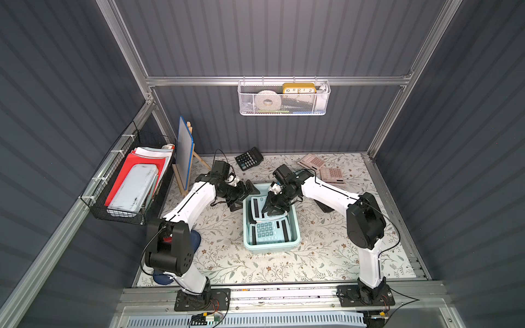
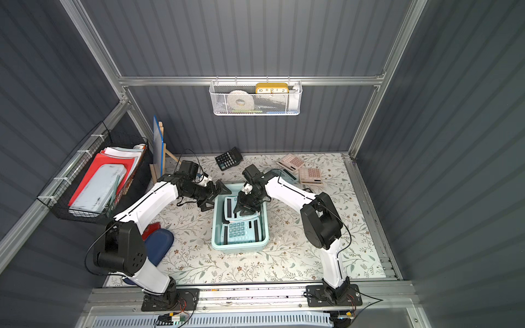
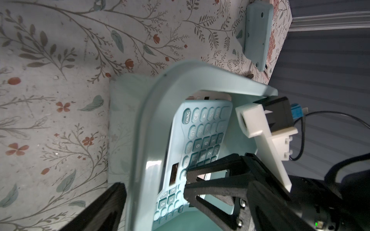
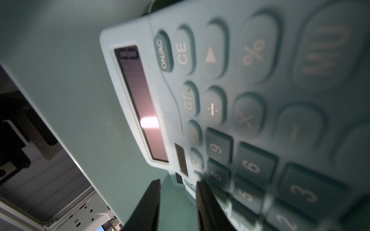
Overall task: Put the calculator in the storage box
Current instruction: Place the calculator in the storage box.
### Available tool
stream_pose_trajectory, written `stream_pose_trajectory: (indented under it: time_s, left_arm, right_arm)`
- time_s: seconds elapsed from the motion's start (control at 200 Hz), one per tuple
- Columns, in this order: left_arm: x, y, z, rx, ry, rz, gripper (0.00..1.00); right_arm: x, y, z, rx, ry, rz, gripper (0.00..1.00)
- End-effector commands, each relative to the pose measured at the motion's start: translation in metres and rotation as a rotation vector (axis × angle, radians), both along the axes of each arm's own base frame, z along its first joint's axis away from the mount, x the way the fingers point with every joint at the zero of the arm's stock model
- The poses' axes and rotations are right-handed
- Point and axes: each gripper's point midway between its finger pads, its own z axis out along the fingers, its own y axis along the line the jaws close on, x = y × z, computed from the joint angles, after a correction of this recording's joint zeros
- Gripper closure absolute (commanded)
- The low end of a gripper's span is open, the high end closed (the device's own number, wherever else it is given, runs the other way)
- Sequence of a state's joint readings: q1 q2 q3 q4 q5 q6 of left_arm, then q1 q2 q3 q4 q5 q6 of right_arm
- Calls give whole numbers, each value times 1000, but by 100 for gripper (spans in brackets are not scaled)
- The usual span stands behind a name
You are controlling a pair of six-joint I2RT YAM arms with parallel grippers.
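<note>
Calculator (image 4: 240, 120) sits pinched in right hand (image 4: 178, 181) inside storage box (image 1: 270, 250).

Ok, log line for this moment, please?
left jaws: open, at box rim | right jaws: inside box at edge of tilted calculator, grip unclear | second calculator: flat in box | black calculator: on table

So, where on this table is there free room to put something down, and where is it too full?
Widest bare patch of table: between the storage box and the front rail. Smaller one: between the box and the right arm. Crowded: inside the box, with calculators and the right gripper; the back right corner, with pink calculators.
</note>
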State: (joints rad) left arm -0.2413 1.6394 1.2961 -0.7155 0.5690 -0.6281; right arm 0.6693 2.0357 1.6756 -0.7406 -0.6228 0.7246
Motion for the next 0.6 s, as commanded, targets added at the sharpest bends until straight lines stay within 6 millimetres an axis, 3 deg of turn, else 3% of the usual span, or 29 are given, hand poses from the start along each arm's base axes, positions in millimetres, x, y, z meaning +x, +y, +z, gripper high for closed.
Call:
stream_pose_trajectory:
  time_s: [0.0,0.205,0.375,0.59]
  left_arm:
    - [4,-2,8,-15,-22,-16,1]
    - [9,3,1,33,-11,-4,1]
    - [11,2,-2,30,2,-3,1]
    - [10,1,-5,29,6,-9,1]
  right_arm:
    - [11,3,26,44,-71,-17,65]
    - [32,-25,25,-74,-156,-87,66]
    - [37,-48,6,-246,-162,-72,66]
    - [30,-44,-15,-268,-118,-49,66]
